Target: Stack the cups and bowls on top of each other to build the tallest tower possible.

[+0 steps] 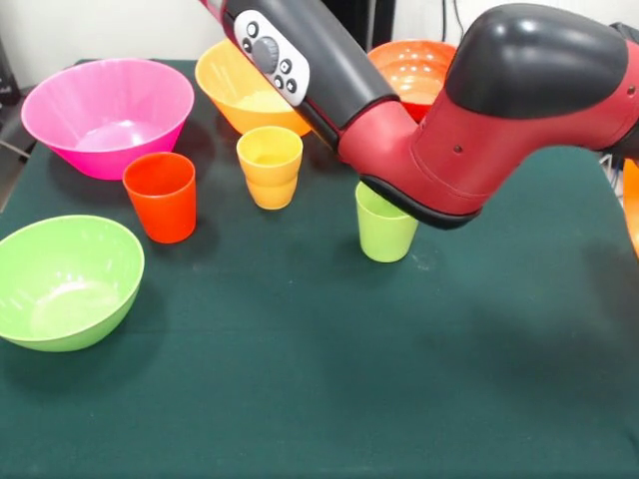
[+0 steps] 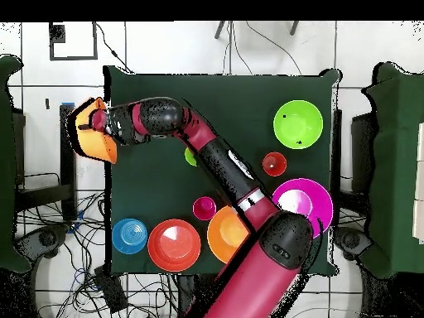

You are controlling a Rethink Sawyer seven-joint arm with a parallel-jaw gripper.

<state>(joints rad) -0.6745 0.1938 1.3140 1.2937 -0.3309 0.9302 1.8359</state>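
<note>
My gripper [image 2: 98, 122] shows only in the overhead view, at the table's left edge, shut on the rim of a large orange bowl [image 2: 89, 139] that hangs tilted past that edge; a sliver of the bowl [image 1: 633, 205] shows in the front view. An orange-red cup [image 1: 161, 197], a yellow cup [image 1: 270, 167] and a lime green cup [image 1: 384, 228] stand upright mid-table, the green one partly under my arm. A magenta cup [image 2: 204, 208] stands near a second orange bowl [image 2: 224, 235]. The pink bowl [image 1: 108, 116], lime green bowl [image 1: 66, 281], red-orange bowl [image 2: 174, 245] and blue bowl [image 2: 130, 236] rest apart.
My arm [image 1: 479, 120] stretches low across the middle of the green table [image 1: 399, 379], over the cups. Chairs and cables lie around the table on the floor.
</note>
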